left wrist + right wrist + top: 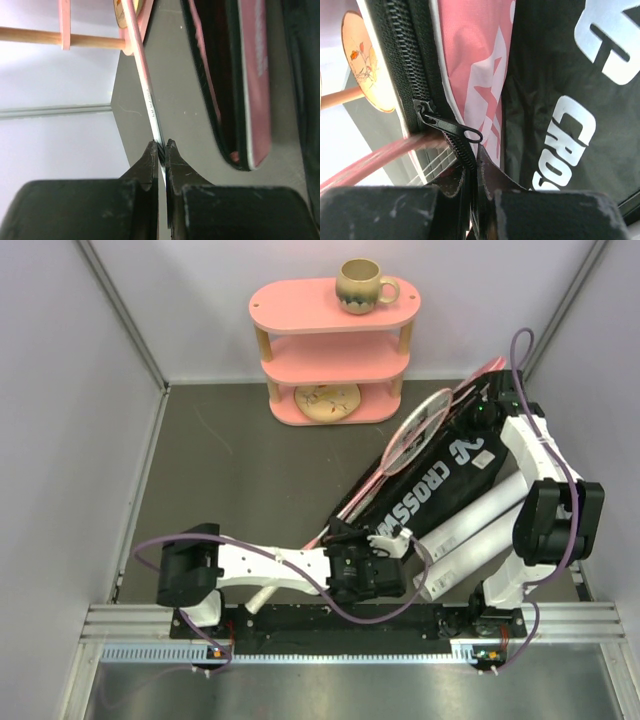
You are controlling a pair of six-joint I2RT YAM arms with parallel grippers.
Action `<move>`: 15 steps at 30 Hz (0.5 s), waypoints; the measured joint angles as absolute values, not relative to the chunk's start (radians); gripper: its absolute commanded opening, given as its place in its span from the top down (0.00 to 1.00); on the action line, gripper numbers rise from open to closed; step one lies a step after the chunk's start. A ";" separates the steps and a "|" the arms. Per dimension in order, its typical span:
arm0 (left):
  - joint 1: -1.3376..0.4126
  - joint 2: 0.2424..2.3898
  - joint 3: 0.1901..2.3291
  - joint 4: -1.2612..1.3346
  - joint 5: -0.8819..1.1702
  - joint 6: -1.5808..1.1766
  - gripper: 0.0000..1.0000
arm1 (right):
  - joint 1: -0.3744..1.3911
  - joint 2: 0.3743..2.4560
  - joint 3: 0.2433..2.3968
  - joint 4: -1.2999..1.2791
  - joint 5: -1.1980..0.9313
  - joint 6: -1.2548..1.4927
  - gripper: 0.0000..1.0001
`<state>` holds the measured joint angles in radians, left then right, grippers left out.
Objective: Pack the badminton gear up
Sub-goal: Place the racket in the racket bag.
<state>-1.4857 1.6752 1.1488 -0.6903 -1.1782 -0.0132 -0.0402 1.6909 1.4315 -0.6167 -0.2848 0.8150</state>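
Pinching slim pink racket (147, 95); black fabric CROSSWAY bag (440, 480), toothed zipper (402, 65).

The left gripper (161, 150) has its jaws closed on a thin pink racket frame (145, 85), which runs toward the pink shelf (64, 22). An open black bag (295, 75) lies to the right.

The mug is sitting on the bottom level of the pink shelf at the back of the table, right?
Not quite. The mug is sitting on the top level of the pink shelf at the back of the table. The top external view shows it. The bottom level holds a round patterned plate instead.
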 measured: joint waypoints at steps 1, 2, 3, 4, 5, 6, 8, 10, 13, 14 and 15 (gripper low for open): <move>-1.486 1.688 1.171 -0.695 -1.174 -0.002 1.00 | -0.040 1.672 1.399 -0.597 -0.286 0.818 1.00; -1.486 1.700 1.194 -0.694 -1.166 0.013 1.00 | -0.036 1.661 1.378 -0.583 -0.292 0.823 1.00; -1.486 1.709 1.207 -0.693 -1.162 0.028 1.00 | -0.033 1.649 1.356 -0.569 -0.296 0.824 1.00; -1.486 1.720 1.221 -0.690 -1.151 0.051 1.00 | -0.026 1.640 1.339 -0.561 -0.301 0.824 1.00; -1.485 1.727 1.227 -0.691 -1.140 0.063 1.00 | -0.019 1.634 1.326 -0.549 -0.301 0.824 1.00; -1.484 1.736 1.231 -0.694 -1.131 0.077 1.00 | -0.013 1.629 1.314 -0.533 -0.300 0.823 1.00; -1.477 1.752 1.232 -0.699 -1.113 0.092 1.00 | -0.008 1.623 1.303 -0.511 -0.300 0.819 1.00; -1.467 1.761 1.232 -0.702 -1.098 0.098 1.00 | -0.007 1.618 1.302 -0.508 -0.301 0.811 1.00; -1.446 1.763 1.232 -0.703 -1.061 0.099 1.00 | -0.009 1.617 1.303 -0.502 -0.308 0.795 1.00; -1.439 1.763 1.231 -0.702 -1.045 0.099 1.00 | -0.009 1.617 1.304 -0.502 -0.312 0.789 1.00; -1.431 1.760 1.230 -0.699 -1.023 0.099 1.00 | -0.009 1.617 1.306 -0.501 -0.319 0.781 1.00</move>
